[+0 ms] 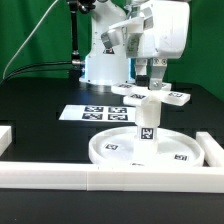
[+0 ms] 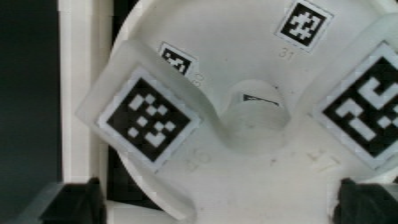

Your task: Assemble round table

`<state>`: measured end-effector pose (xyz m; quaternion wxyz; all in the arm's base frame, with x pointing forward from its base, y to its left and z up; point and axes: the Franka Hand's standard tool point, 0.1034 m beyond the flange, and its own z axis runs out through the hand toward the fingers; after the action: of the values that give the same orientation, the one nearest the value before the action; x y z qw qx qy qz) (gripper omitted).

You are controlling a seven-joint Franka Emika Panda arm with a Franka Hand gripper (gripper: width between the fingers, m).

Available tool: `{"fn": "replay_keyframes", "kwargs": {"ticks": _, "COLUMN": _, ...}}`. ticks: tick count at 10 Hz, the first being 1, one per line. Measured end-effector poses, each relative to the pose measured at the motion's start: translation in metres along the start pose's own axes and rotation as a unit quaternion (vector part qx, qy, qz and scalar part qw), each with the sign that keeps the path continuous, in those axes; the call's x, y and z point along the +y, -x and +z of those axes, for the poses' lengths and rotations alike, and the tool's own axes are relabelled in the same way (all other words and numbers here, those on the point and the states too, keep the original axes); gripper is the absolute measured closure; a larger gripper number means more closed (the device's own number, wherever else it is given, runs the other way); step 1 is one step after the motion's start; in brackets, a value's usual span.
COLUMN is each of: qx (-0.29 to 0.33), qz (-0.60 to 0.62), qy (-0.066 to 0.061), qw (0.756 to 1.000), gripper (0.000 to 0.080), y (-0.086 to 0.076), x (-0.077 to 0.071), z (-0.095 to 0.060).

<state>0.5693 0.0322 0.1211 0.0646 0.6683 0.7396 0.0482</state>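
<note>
The round disc (image 1: 110, 148) lies flat near the front bar. The short thick leg (image 1: 147, 125) stands upright on it, with tags on its side. The cross-shaped foot piece (image 1: 168, 96) sits level on top of the leg. In the wrist view the foot piece (image 2: 249, 120) fills the picture, with tags on its arms and a small tag on the leg below showing between them. My gripper (image 1: 153, 82) hangs right above the foot piece. In the wrist view my gripper (image 2: 228, 208) is open, with the dark fingertips (image 2: 79, 203) far apart on either side of the foot piece, holding nothing.
The marker board (image 1: 88, 113) lies behind the disc, toward the exterior view's left. Long white bars edge the work area along the front (image 1: 100, 178) and at both sides. The robot base (image 1: 105, 65) stands at the back. Two bars show in the wrist view.
</note>
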Motion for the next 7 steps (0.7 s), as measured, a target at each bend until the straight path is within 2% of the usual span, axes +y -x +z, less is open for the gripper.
{"fn": "replay_keyframes", "kwargs": {"ticks": 2, "qx": 0.001, "qz": 0.015, "qy": 0.002, "qw": 1.0, "gripper": 0.0151, "y": -0.0029, "x": -0.0006, "z": 0.0005}}
{"fn": "replay_keyframes", "kwargs": {"ticks": 5, "qx": 0.001, "qz": 0.042, "qy": -0.003, "qw": 0.999, "gripper": 0.0151, "y": -0.0031, "x": -0.0025, "z": -0.0023}}
{"fn": "replay_keyframes", "kwargs": {"ticks": 7, "qx": 0.001, "qz": 0.061, "qy": -0.008, "qw": 0.998, "gripper": 0.0151, "y": -0.0029, "x": 0.0017, "z": -0.0062}}
